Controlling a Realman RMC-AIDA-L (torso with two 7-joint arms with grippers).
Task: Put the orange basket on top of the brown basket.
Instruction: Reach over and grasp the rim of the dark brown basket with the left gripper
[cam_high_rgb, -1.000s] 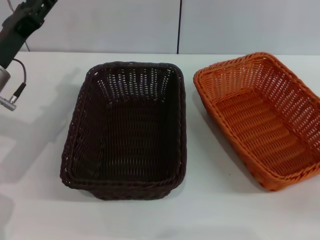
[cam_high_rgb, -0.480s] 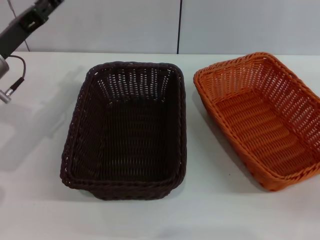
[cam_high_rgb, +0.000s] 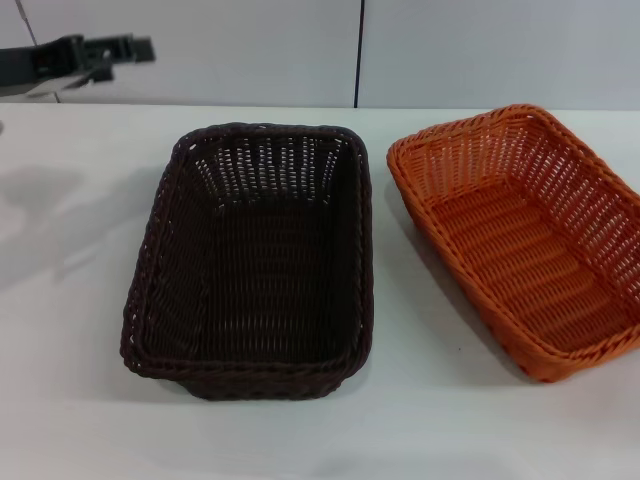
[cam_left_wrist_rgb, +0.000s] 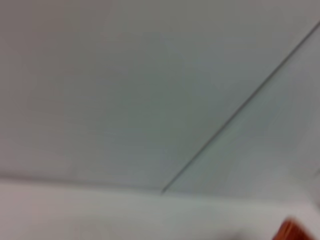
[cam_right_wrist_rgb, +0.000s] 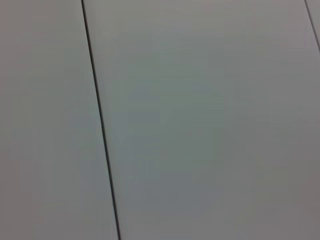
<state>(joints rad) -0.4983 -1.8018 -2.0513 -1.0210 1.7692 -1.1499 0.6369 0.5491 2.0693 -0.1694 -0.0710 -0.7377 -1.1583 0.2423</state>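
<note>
The brown basket (cam_high_rgb: 255, 260) stands empty on the white table (cam_high_rgb: 70, 300), left of centre in the head view. The orange basket (cam_high_rgb: 525, 235) stands empty beside it on the right, a narrow gap apart, turned slightly askew. My left gripper (cam_high_rgb: 128, 46) hangs high at the back left, above the table's far edge, pointing right, well away from both baskets and holding nothing I can see. A small piece of the orange basket (cam_left_wrist_rgb: 296, 231) shows in the left wrist view. My right gripper is out of view.
A grey panelled wall (cam_high_rgb: 450, 50) with a dark vertical seam runs behind the table. The right wrist view shows only that wall (cam_right_wrist_rgb: 200, 125). The orange basket reaches the right edge of the head view.
My left arm has swung down a little; its wrist and cable have left the view, and the gripper now points right at the top left. The baskets have not moved.
</note>
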